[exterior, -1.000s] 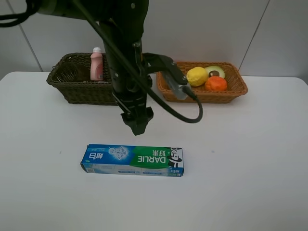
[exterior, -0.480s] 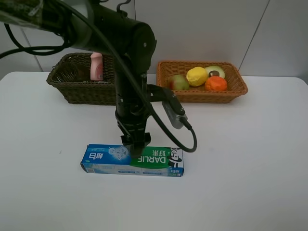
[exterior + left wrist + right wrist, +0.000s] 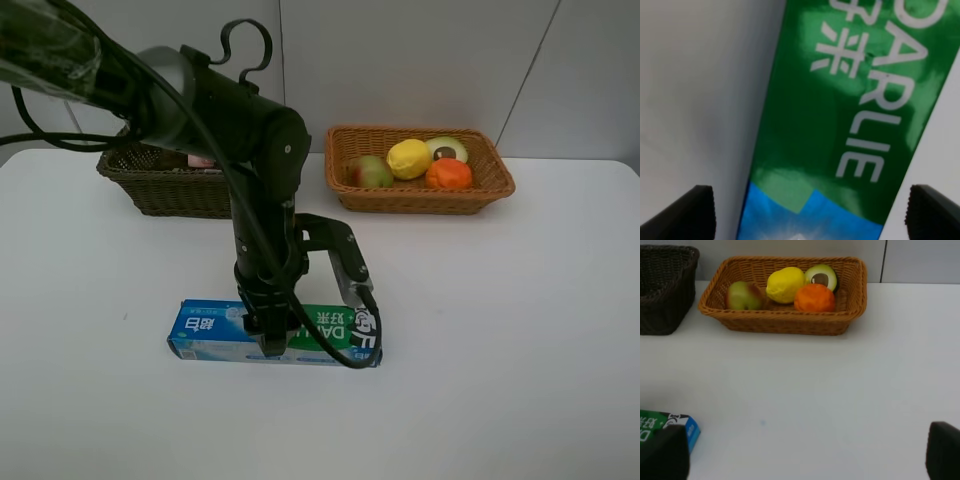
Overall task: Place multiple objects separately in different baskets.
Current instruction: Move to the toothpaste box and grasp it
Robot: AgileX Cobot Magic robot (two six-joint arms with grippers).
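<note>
On the white bench (image 3: 520,330), directly under the left pincer (image 3: 272,340): one toothpaste box (image 3: 215,330), blue and green, lying flat on its long side. Within the last second the left arm has come down from mid-air above the box to box level; its pincer now straddles the box near the middle, jaws spread wide, one to each long side, nothing gripped. The wrist view confirms it: the green lettered face of the box fills the gap and the two fingertips (image 3: 687,210) stand clear at either edge. Judgement: approach is finished, and closing on the box is the step in hand.

Beyond the pincer, at the far edge of the bench: dark basket (image 3: 160,185), largely hidden behind the arm; its contents cannot be made out. To the side of it, tan basket (image 3: 495,185) holding pear (image 3: 368,171), lemon (image 3: 408,158), avocado half (image 3: 447,149) and orange (image 3: 448,174), all four touching or nearly so. Judgement: fruit sorting looks done, and the box appears to be the last item out on the bench.

Right pincer (image 3: 805,455): jaws apart, empty, above bare bench well to the side of the box.

Surface: plain matt white, uncluttered. Room: pale panelled wall (image 3: 420,60) just behind the baskets.
</note>
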